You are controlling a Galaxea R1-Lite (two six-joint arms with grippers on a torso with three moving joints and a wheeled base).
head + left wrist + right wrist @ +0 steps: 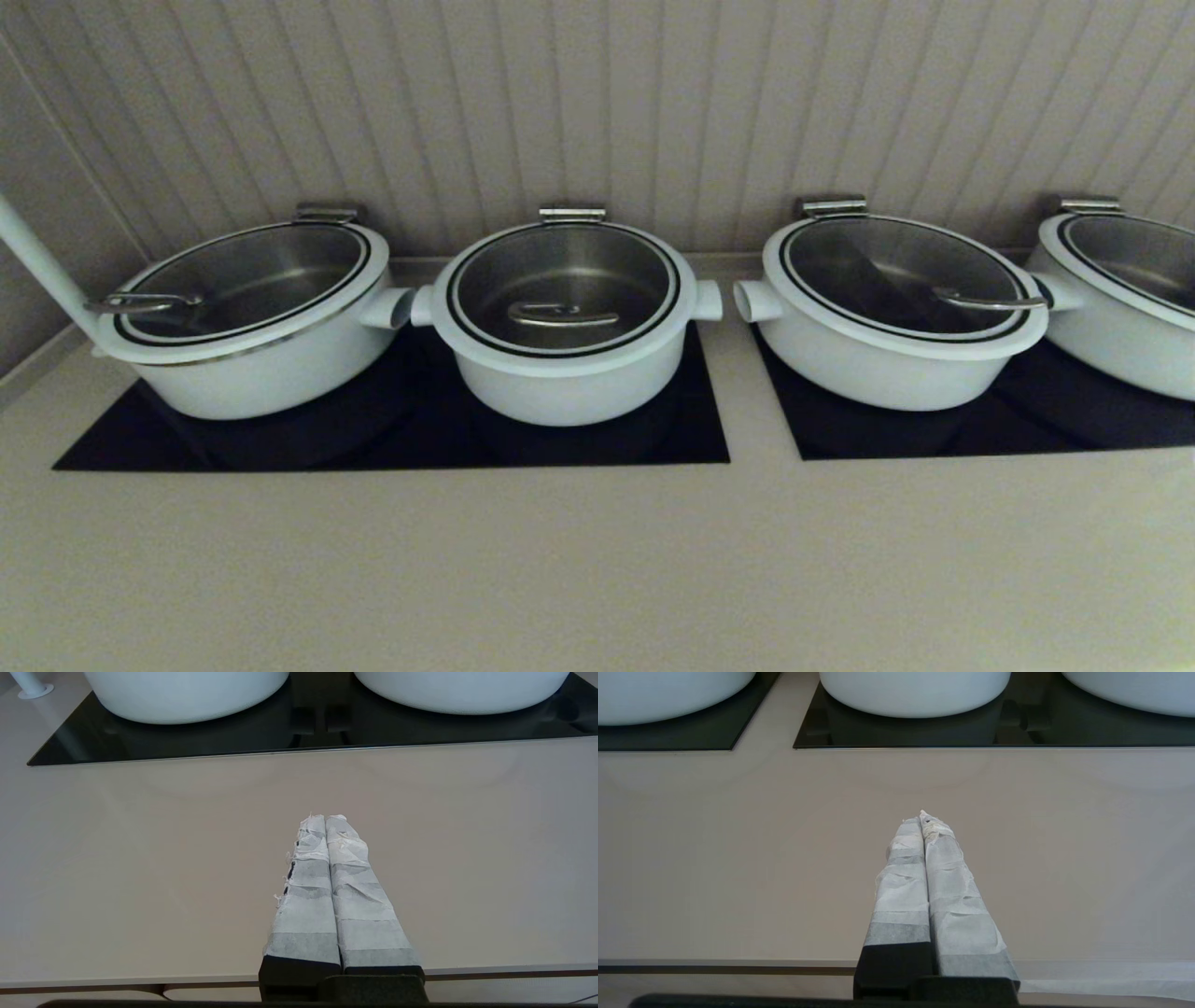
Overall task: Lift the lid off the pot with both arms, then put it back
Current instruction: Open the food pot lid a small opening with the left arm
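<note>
I see the lid (563, 287) sitting closed on the pot (563, 373), glass flat in its white rim, with the curved steel handle (562, 315) lying across the near half. The pot stands on the right part of a black cooktop panel (653, 439), second from the left in a row of four white pots along the ribbed wall (597, 112). Its stub handles stick out to either side; the left stub is just beside the stub of the wider pot (252, 364) that shares the same panel. Another wide pot (896, 359) and a fourth one (1120, 327), cut off at the edge, stand on a second black panel (980, 429) to the right. All lids are on.

Neither arm shows in my head view. In the left wrist view, my left gripper (325, 820) hovers over the bare beige counter (140, 858) near its front edge, well short of the panel, its paper-wrapped fingers (308, 896) pressed together on nothing. In the right wrist view, my right gripper (923, 820) is likewise over the counter, back from the pots, wrapped fingers (957, 896) together and empty
</note>
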